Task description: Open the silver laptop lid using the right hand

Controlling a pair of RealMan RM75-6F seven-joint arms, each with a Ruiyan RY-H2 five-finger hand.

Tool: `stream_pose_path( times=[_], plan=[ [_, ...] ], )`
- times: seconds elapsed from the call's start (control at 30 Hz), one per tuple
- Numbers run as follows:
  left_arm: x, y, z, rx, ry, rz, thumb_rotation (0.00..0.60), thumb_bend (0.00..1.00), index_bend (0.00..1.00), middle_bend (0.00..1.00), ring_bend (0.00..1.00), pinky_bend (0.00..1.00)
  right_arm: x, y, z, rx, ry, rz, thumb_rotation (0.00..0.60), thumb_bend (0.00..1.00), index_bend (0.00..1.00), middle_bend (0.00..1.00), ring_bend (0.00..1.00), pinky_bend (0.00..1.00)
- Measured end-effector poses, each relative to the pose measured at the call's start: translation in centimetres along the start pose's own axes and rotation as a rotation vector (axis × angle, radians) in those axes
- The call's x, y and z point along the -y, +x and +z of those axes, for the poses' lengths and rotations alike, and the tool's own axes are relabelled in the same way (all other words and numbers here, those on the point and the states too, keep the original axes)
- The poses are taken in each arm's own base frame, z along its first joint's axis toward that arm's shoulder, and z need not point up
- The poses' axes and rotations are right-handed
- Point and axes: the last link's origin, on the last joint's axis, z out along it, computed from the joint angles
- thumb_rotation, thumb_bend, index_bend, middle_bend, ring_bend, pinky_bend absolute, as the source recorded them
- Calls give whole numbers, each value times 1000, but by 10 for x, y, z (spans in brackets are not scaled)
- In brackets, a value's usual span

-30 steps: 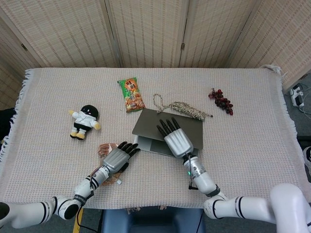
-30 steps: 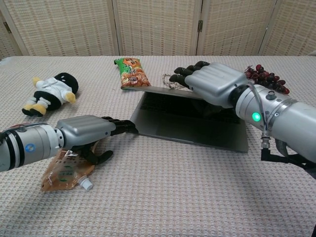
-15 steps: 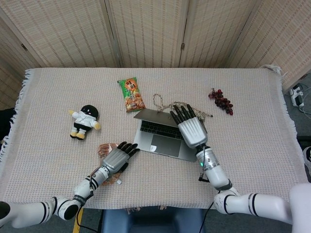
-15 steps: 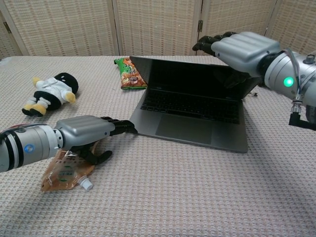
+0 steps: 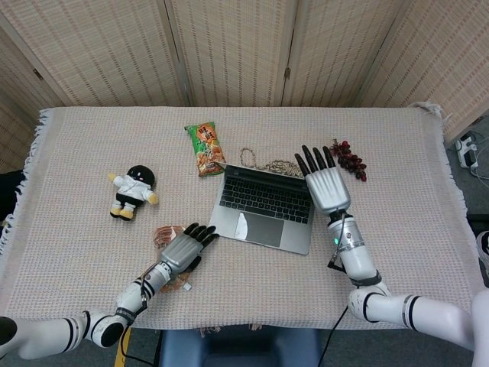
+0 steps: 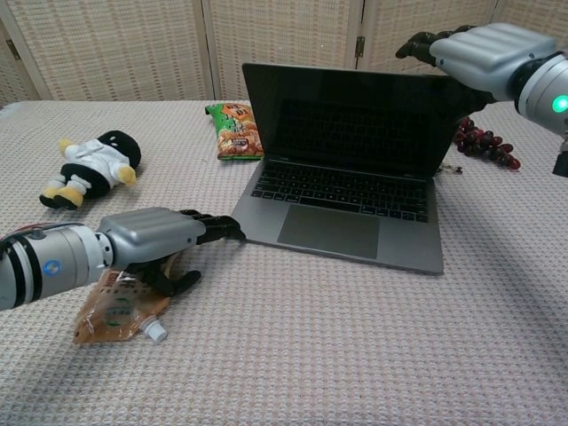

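The laptop has a smooth matt grey metal shell, a dark glossy screen and matt black keys. The bench is covered in a coarse, waffle-textured beige cloth with a frayed fringe at its edges. Both the left hand and the right hand have smooth silver-grey backs with a slight sheen and matt black fingers. The snack bag is shiny printed foil or plastic, and the brown pouch is glossy with a white plastic spout. The doll is soft plush. The rope is rough twisted fibre. The grapes look smooth and glossy. The screen panels behind are woven, matt
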Motion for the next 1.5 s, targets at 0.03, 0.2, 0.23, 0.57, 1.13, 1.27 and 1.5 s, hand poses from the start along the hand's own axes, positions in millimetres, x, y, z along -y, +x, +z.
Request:
stream_pose_path(
  times=[0.03,0.2,0.23,0.57,1.13,1.27,1.5],
  plan=[
    [0,0,0,0,0,-1,600,659,57,89,0,0,-2,0,1,0,-6,1,600,714,0,0,0,0],
    [-1,1,0,-1,2,1,600,659,58,88,0,0,-11,4,12,-11,-40,13,600,714,0,0,0,0],
    [-1,1,0,-1,2,2,600,659,58,88,0,0,-12,6,14,-14,-45,17,600,714,0,0,0,0],
    [0,1,1,1,9,3,600,659,57,89,0,0,-18,18,24,-36,-64,26,600,714,0,0,0,0],
    [1,0,1,4,14,7,600,659,57,88,0,0,-47,12,49,1,-172,-26,600,714,0,0,0,0],
    [2,0,0,5,16,8,600,659,58,89,0,0,-53,11,57,8,-197,-32,600,714,0,0,0,0],
    [1,4,-3,-7,15,-3,600,658,57,88,0,0,-51,14,54,-2,-168,10,600,714,0,0,0,0]
  ],
)
